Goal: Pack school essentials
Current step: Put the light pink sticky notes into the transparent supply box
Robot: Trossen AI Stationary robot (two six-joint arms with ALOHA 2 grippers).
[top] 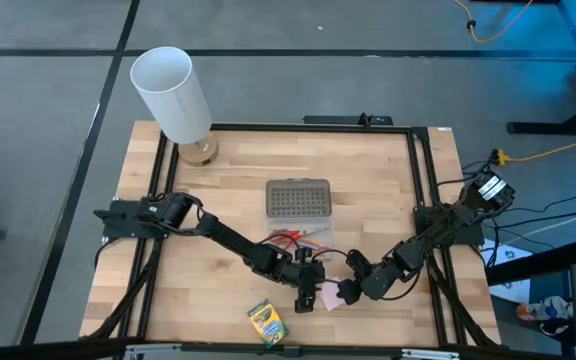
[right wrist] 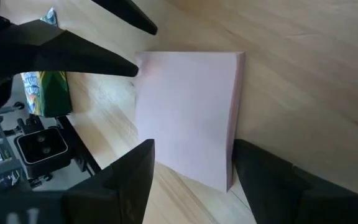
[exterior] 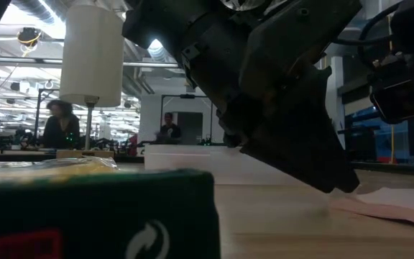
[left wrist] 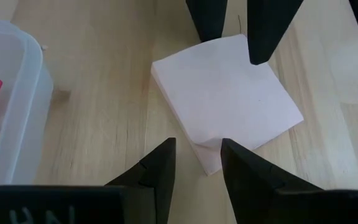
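One yellow-green crayon box [top: 266,322] lies at the counter's [top: 368,180] near edge. Just beyond, one pink sticky-note pad [left wrist: 225,106] sits flat between two claws, left claw [left wrist: 197,163] and right claw [right wrist: 191,171], both released. Farther back: one clear case [top: 298,205], one white cylinder [top: 171,93].

My left claw [top: 306,298] and right claw [top: 349,292] crowd the pink square sticky-note pad [left wrist: 225,99] from opposite sides. The clear plastic case [left wrist: 11,106] walls one flank; bare wooden worktop [top: 198,290] lies open toward the yellow-green crayon box [top: 266,322].
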